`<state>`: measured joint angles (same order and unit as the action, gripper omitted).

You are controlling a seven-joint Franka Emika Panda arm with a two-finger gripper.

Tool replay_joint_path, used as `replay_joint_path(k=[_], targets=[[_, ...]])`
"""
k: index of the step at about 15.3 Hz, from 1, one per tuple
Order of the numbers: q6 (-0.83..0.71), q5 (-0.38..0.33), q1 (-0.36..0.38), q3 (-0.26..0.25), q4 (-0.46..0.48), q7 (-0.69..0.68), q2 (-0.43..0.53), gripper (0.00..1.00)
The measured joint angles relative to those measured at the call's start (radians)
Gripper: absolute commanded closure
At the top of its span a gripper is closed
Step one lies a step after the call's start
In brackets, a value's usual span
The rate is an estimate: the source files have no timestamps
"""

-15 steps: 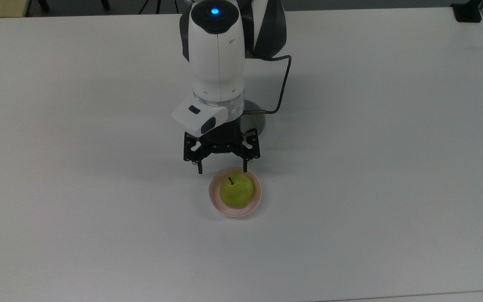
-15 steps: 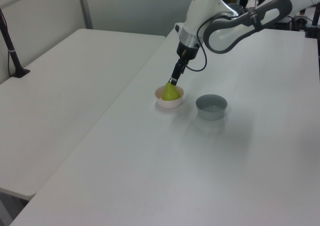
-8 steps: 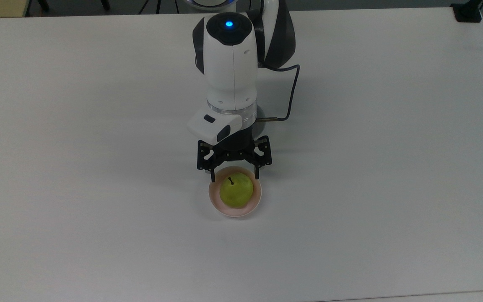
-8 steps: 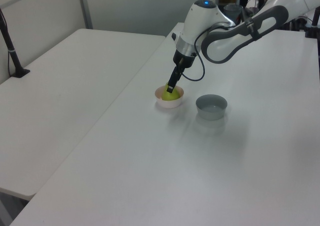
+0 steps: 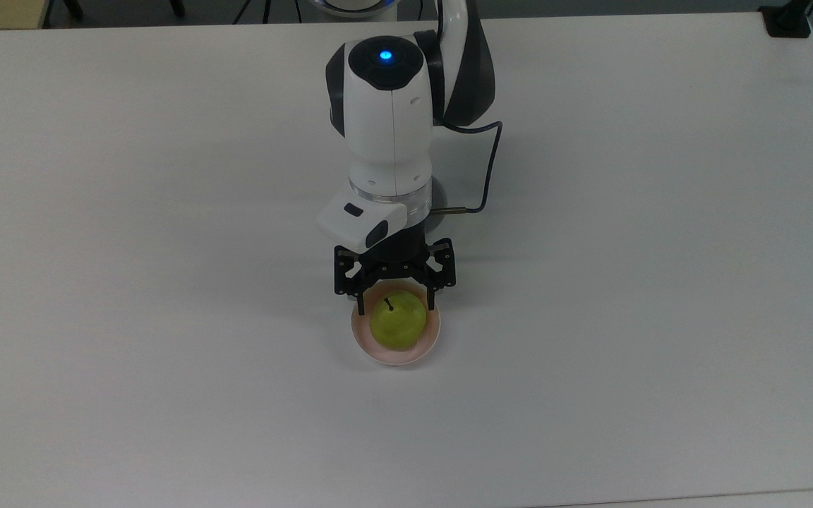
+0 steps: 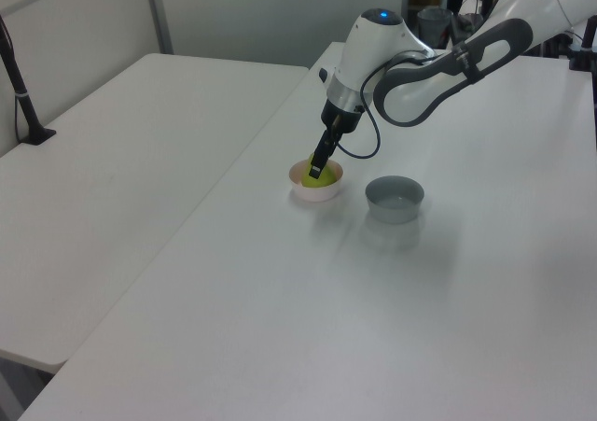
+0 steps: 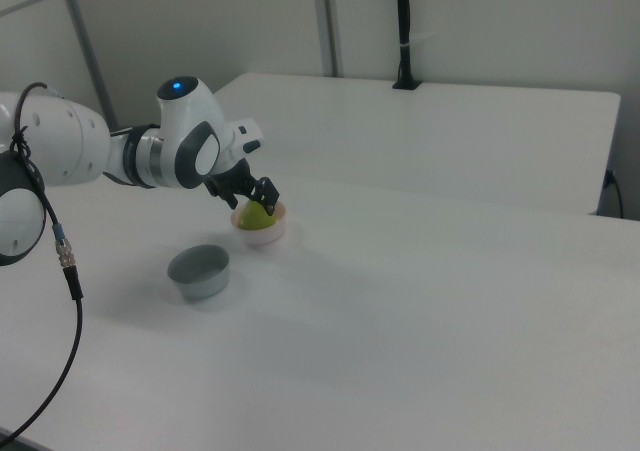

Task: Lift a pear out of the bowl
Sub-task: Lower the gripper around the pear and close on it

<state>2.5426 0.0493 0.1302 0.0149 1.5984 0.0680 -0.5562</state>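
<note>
Though lowered close over the fruit, not yet clamped: spread wide at the tool (image 5: 397,308), with one dark finger to either side of the pear (image 5: 398,323) and a gap visible at each flank in the top view. Pointed steeply down from the white arm (image 5: 389,120), probably so as to come at the fruit from above without striking the rim. Cannot tell from any view whether the fingertips touch the skin or the rim. Seen again in the left view as the tool (image 6: 317,169) leaning down onto the pear (image 6: 321,182), and in the right view as the tool (image 7: 262,199) just over the pear (image 7: 256,216). Sits upright, stem upward, inside the bowl (image 5: 387,358), pale pink, filling most of it and rising above the rim, which leaves the upper body free to be pinched. Holds nothing else. Judged as the last of the approach: closing and lifting yet to do, with some risk of slipping on the rounded sides or dragging the light bowl along. Lies on the bench (image 5: 625,212) well in from every edge, about midway between its side edges in the top view. Stands near the pink bowl (image 6: 300,186) in the left view a grey-blue bowl (image 6: 395,199), deeper, apart from it and with nothing visible inside. Trails from the wrist a dark cable (image 5: 488,162), looped clear of both bowls.
</note>
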Motion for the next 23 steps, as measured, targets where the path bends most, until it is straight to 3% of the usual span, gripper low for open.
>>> replay_joint_path(k=[16, 23], targets=[[0.046, 0.067, 0.000, 0.000, -0.007, 0.000, -0.030, 0.14], [0.046, 0.070, 0.001, 0.000, -0.010, 0.000, -0.036, 0.38]])
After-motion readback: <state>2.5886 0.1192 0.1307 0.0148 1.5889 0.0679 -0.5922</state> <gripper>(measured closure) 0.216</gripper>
